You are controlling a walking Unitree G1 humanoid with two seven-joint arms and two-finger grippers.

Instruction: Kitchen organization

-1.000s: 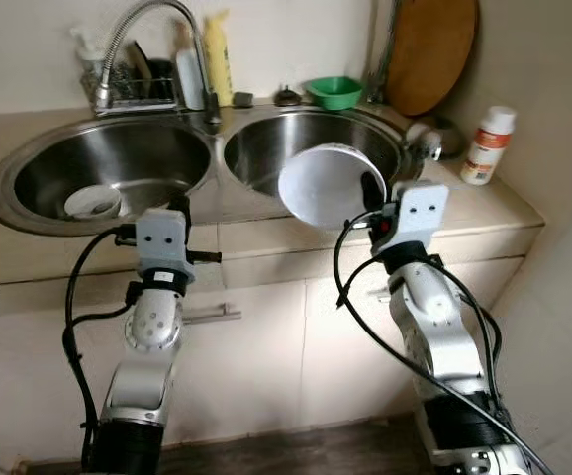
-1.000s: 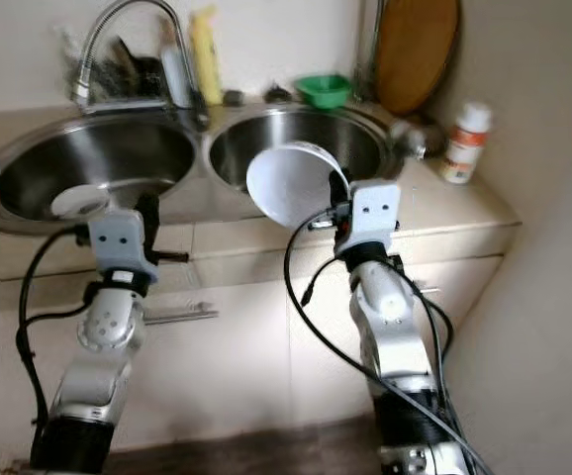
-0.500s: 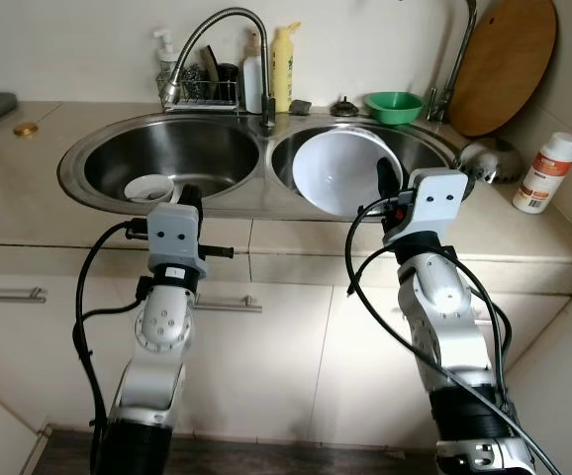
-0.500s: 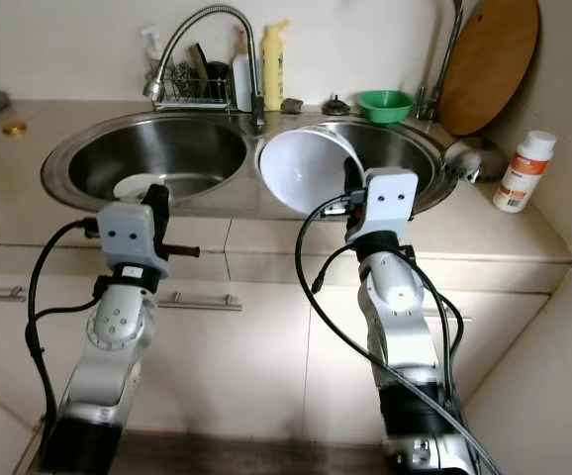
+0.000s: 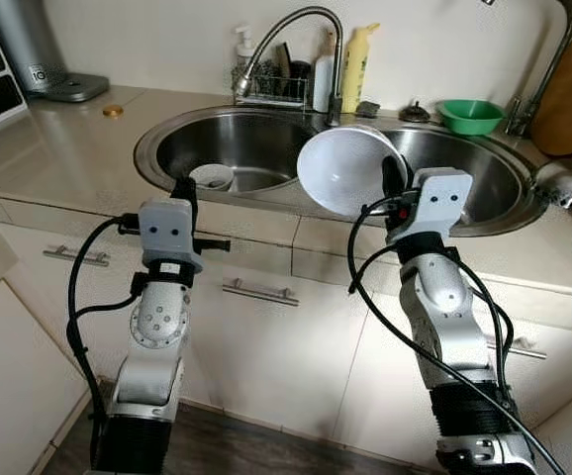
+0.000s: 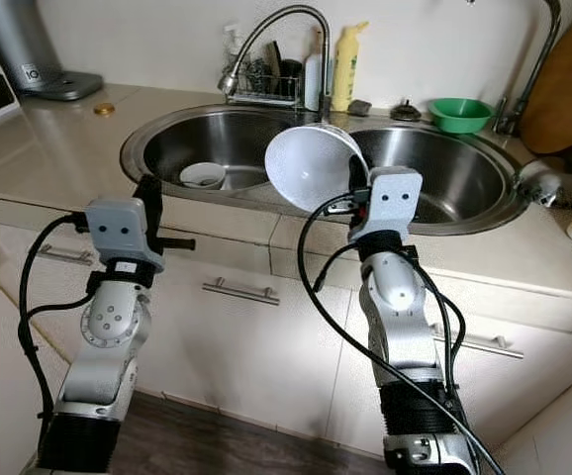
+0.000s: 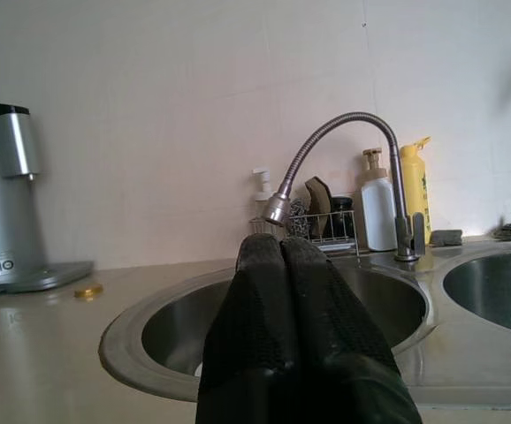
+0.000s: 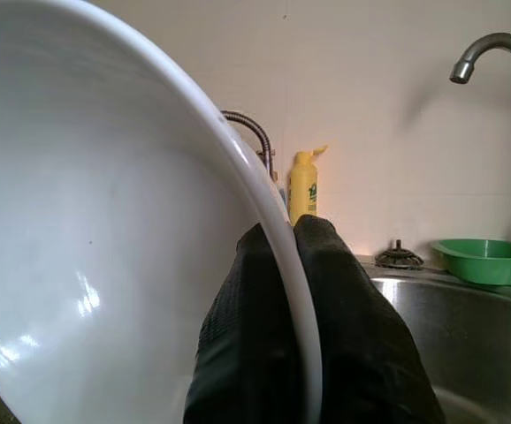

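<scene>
At 1 o'clock before the sink, the right gripper is pinching the white bowl by its rim, carrying it; next it needs a set-down place.

L wrist view: left gripper is pressed together, w/ nothing.

Camera is now swinging leftward vs. earlier.

Soft even daylight, sharp frames; glare on white bowl interior.
</scene>
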